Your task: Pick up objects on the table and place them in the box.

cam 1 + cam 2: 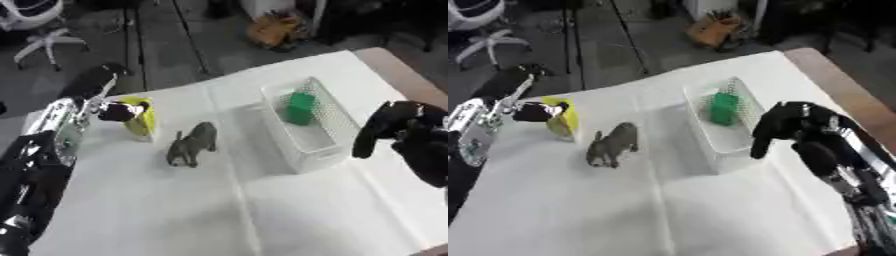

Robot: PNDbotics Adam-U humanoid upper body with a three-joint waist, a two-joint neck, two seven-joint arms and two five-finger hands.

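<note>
The black left hand [105,95] holds its thumb and fingers spread open, the thumb in front of a yellow rounded object [140,116], hiding part of it, so its exact shape is unclear. A grey toy animal [192,144] stands on the white cloth-covered table [175,210]. A green block [300,108] lies inside the white mesh box [306,145]. The black right hand [785,125] hangs just beside the box with drooping, relaxed fingers and holds nothing.
</note>
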